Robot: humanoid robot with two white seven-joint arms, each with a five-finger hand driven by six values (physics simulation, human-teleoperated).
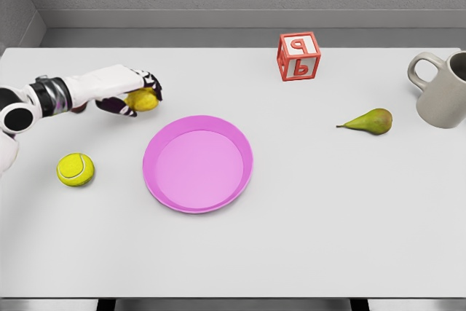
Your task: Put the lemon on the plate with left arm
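My left hand (137,92) reaches in from the left edge, its fingers curled around a yellow lemon (143,100). The lemon peeks out below the white palm, partly hidden by the fingers. The hand hovers just up and left of the pink plate (162,180), which lies flat on the white table near the middle. The plate holds nothing. My right arm does not show in the head view.
A yellow-green tennis ball (76,169) lies left of the plate. A red letter block (298,56) stands at the back, a green pear (371,121) lies to the right, and a grey mug (444,87) sits at the right edge.
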